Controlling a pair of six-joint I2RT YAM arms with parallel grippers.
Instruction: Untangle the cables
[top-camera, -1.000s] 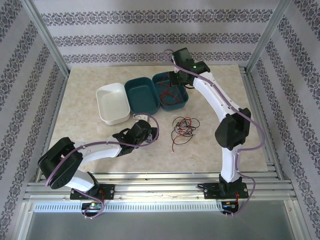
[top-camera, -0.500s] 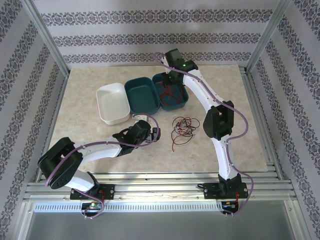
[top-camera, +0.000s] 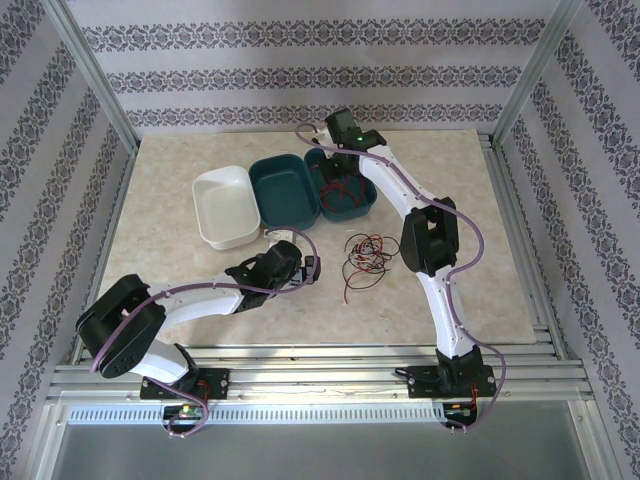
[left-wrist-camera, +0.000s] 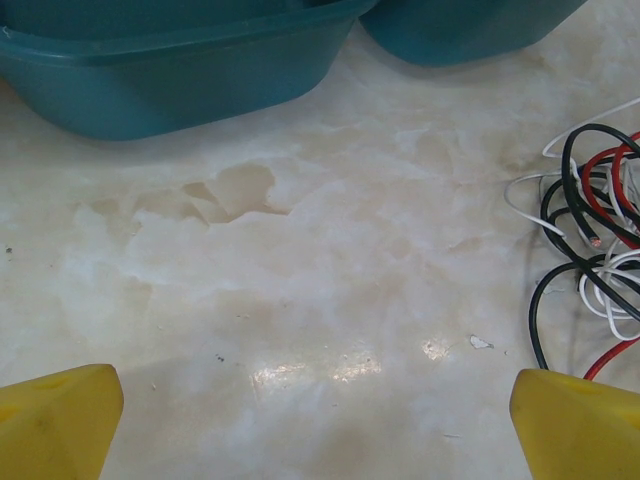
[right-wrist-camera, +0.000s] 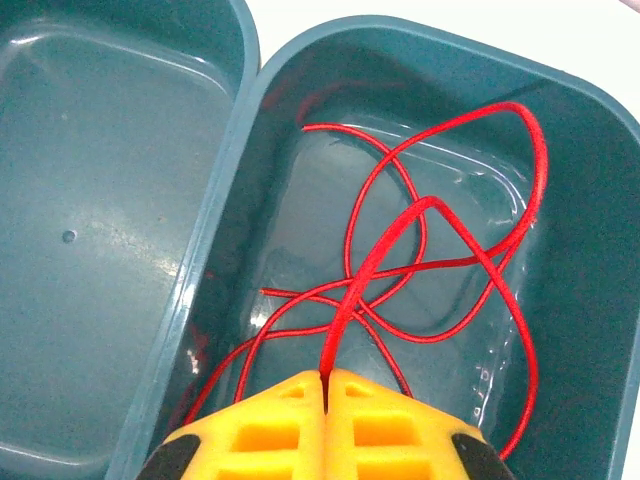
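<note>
Tool at right tight around red cable

Your cable tangle runs off the right edge; one red cable ends hidden inside the right gripper.

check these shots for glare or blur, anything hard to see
Left wrist view: a bright glare patch on the table, wires sharp. Right wrist view: shiny reflections on the teal bin floor, red wire crisp. Top view: even light, those wires look tiny.
</note>
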